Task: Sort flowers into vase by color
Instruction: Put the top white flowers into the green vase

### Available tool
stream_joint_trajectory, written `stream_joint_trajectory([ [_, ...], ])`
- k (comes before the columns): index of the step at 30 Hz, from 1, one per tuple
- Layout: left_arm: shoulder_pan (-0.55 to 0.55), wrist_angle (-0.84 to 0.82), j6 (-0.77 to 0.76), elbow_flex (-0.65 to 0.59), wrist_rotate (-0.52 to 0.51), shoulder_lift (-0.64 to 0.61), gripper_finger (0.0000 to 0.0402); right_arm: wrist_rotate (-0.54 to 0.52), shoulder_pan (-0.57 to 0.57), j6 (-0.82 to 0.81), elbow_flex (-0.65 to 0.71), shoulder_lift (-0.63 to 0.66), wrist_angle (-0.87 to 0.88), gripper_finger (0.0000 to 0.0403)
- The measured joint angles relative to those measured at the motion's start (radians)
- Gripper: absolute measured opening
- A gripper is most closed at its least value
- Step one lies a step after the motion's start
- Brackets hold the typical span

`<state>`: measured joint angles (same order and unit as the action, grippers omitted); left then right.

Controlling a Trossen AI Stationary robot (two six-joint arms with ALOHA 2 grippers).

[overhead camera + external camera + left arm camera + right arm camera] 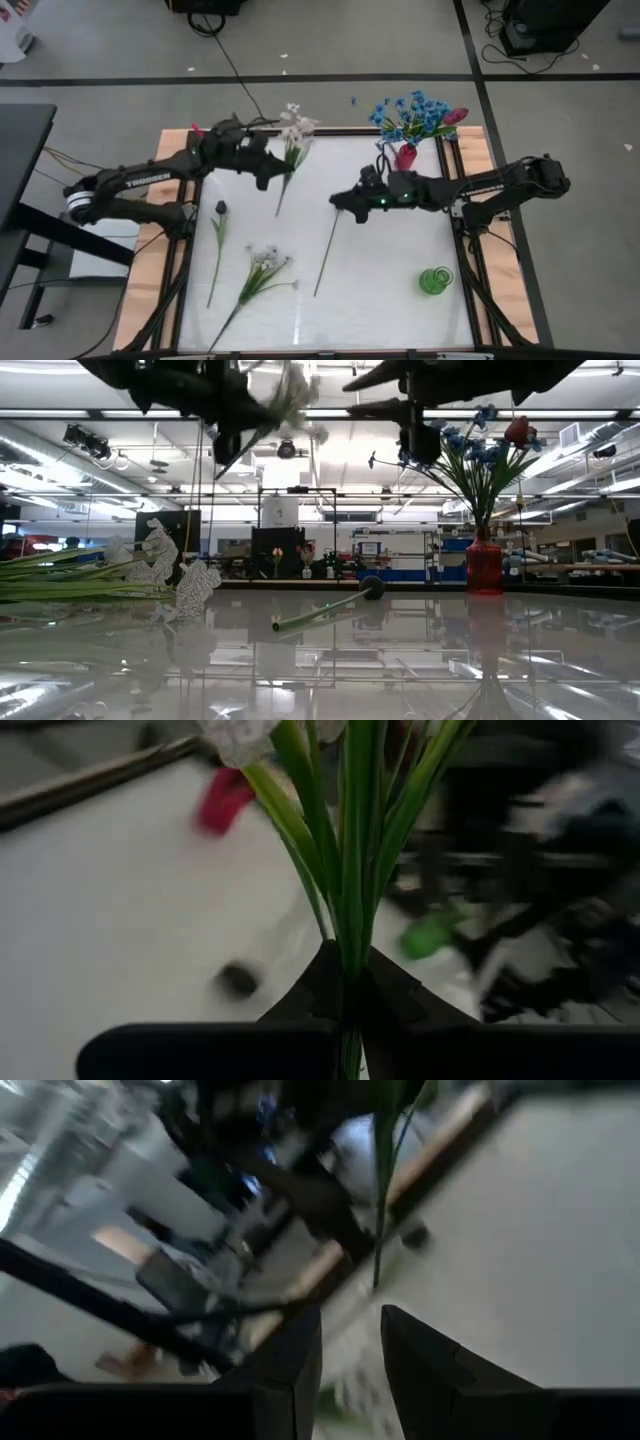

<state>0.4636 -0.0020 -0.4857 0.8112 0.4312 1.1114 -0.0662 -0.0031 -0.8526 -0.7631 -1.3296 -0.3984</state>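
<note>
The left gripper point(345, 985) pinches a white flower point(296, 128) by its stem above the white counter point(380, 290). The right gripper point(350, 1342) hangs spread, empty, near the red vase point(405, 156) of blue flowers point(408, 112) — a green vase point(435, 281), a dark-budded stem point(219, 245) and another white spray point(262, 262) lie apart.

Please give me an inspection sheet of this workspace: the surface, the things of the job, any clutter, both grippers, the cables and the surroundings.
Surface: white table top, wooden border, glossy.
Job's things: red vase at the far right edge holds blue flowers and a red-pink bud. A green vase lies near right. A white flower, a dark-bud stem and a long stem lie flat.
Clutter: nothing seen.
Grippers: left gripper shut on white flower stems, lifted just left of centre. Right gripper over the centre, holding nothing, jaws apart.
Cables: black cable on the floor beyond the table.
Surroundings: grey floor, large lit hall, shelving.
</note>
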Motion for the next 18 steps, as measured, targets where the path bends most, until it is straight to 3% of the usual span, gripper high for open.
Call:
stream_joint_trajectory([
  [4, -0.121, 0.112, 0.002, 0.0, -0.049, 0.005, 0.0018, 0.013, -0.032, 0.096, 0.0, 0.0, -0.125, 0.012],
  [8, -0.222, 0.198, 0.025, 0.0, -0.126, 0.03, 0.0018, 0.065, -0.042, 0.179, 0.0, -0.001, -0.144, 0.0154],
  [14, -0.297, 0.315, 0.026, 0.0, -0.221, 0.084, 0.0018, 0.085, -0.033, 0.193, -0.008, -0.001, -0.163, 0.0226],
  [18, -0.33, 0.357, 0.011, 0.0, -0.233, 0.152, 0.0018, 0.081, -0.032, 0.226, -0.052, -0.013, -0.113, 0.0241],
])
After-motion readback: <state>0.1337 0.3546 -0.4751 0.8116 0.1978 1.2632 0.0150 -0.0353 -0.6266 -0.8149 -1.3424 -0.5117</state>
